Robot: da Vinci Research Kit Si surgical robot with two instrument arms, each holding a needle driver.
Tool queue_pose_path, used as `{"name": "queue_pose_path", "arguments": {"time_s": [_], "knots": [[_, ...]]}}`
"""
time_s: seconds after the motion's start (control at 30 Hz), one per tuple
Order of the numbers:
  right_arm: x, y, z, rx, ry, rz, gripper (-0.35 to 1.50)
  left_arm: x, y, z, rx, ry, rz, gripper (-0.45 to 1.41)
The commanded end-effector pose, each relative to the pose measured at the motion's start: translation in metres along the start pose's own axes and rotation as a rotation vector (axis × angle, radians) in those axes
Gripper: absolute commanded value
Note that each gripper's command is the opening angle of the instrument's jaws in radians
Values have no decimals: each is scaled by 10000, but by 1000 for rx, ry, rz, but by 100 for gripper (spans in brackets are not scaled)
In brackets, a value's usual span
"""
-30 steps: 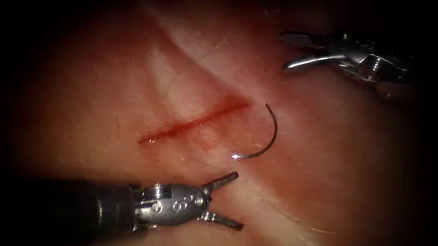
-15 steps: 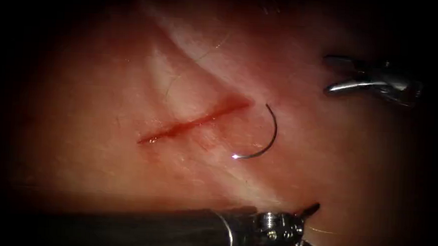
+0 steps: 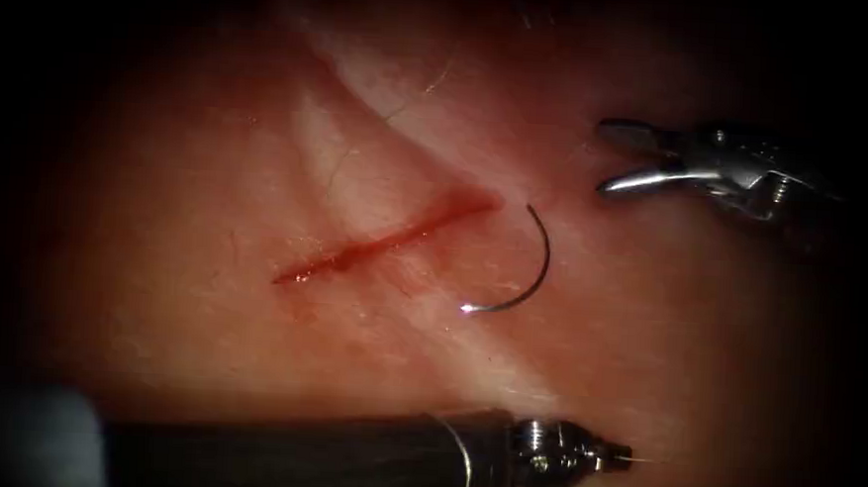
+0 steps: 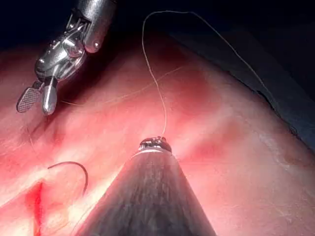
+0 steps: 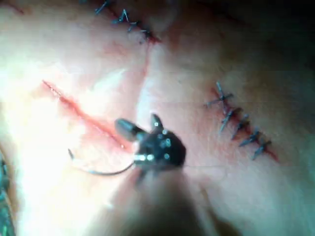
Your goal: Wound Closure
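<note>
Needle (image 3: 524, 268) loose between both end effectors

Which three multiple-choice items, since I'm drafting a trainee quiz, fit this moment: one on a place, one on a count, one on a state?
1. Where is the needle?
A. Through the cut's edge.
B. Loose on the tissue, right of the cut.
C. Left of the cut.

2. Besides the open cut, how many stitched cuts does the right wrist view show?
A. None.
B. Two.
C. Five.

3. How is the right pincer?
A. Open, empty.
B. Shut on the needle.
C. Shut on the tissue.

Key:
1 B: its whole curve lies free right of the cut, in neither pincer. The left pincer is shut on the thread.
2 B: one row of stitches, and a second row apart from it.
3 A: its jaws are spread with nothing between them.
</note>
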Motion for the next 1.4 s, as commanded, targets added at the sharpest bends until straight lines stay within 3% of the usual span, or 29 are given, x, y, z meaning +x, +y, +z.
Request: {"name": "queue_pose_path", "arguments": {"time_s": [0.03, 0.17, 0.37, 0.67, 0.87, 1.13, 1.4], "knots": [[2, 4, 8, 0, 3, -1, 142, 3, 1, 4, 3, 13, 21, -45], [1, 3, 8, 35, 13, -2, 133, 12, 10, -20, 40, 68, 55, -45], [0, 3, 27, 110, 69, -58, 132, -11, 11, -73, 68, 121, 71, -45], [-24, -33, 84, 262, 133, -301, 128, -38, 10, -130, 84, 145, 139, -45], [-28, -52, 95, 329, 163, -346, 128, -31, 6, -159, 96, 190, 184, -45], [-18, -90, 97, 380, 178, -417, 128, -5, 3, -178, 109, 201, 249, -45], [-16, -116, 109, 435, 194, -578, 127, -4, -3, -186, 108, 208, 261, -45]]}}
